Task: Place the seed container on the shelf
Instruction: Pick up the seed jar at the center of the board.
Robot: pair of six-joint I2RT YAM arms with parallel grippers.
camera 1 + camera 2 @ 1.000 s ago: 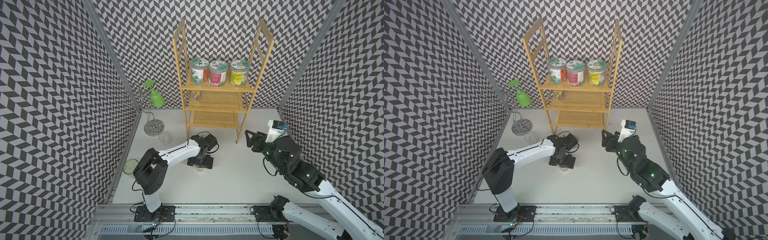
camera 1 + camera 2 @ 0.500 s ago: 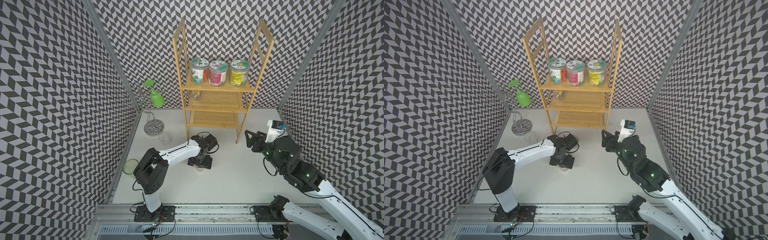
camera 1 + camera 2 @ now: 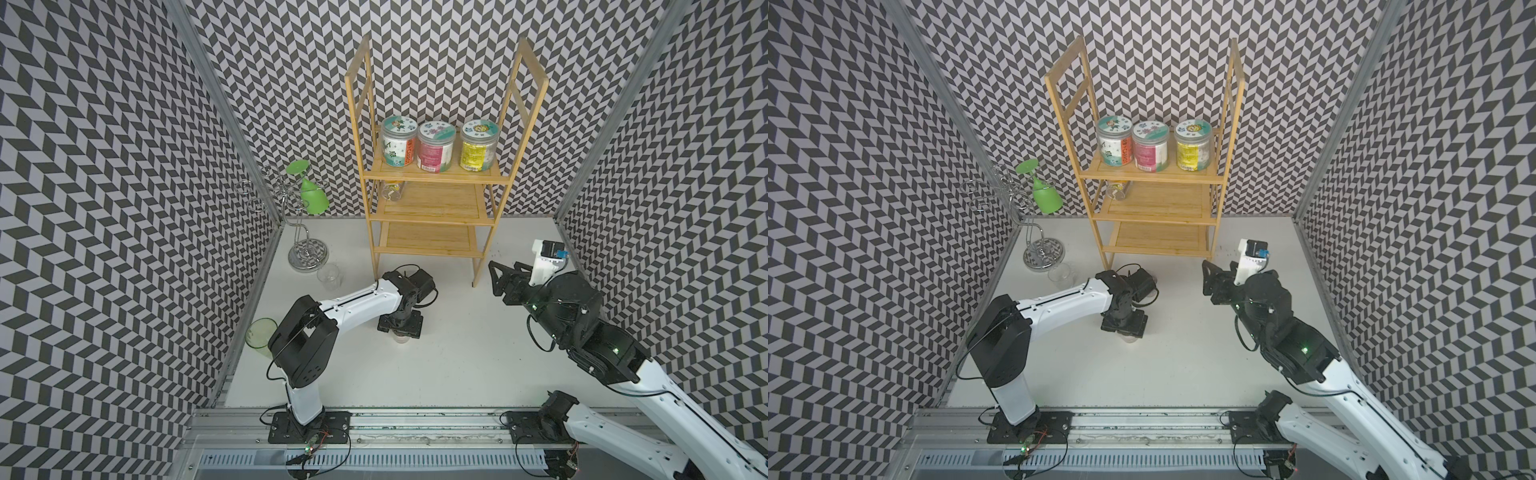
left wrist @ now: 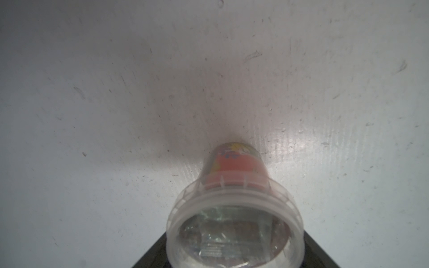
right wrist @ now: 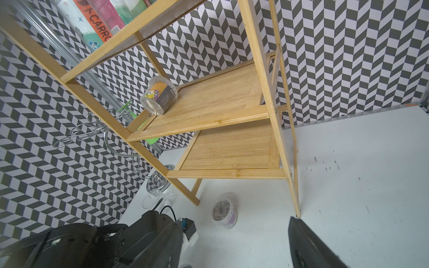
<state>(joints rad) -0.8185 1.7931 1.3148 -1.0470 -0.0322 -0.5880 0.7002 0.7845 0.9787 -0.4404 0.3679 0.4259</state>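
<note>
A small seed container [image 4: 234, 208] with a clear lid and a red label stands on the white table. My left gripper [image 3: 401, 326] points straight down over it, and only the container's edge [image 3: 402, 338] [image 3: 1128, 340] shows under the jaws in both top views. In the left wrist view the dark fingers [image 4: 153, 253] lie against both sides of the lid. The bamboo shelf [image 3: 432, 203] [image 3: 1154, 199] stands at the back. My right gripper [image 3: 498, 278] [image 5: 236, 222] hovers open and empty near the shelf's front right leg.
Three big jars [image 3: 432, 145] fill the top tier. A small container [image 5: 159, 95] lies on its side on the middle tier, and a purple one [image 5: 224, 213] stands on the table by the shelf. At the left are a chrome stand [image 3: 305, 249], a clear glass [image 3: 330, 274] and a green cup [image 3: 261, 332].
The left gripper's jaws have drawn in around the seed container. Both arms have stayed almost where they were.
</note>
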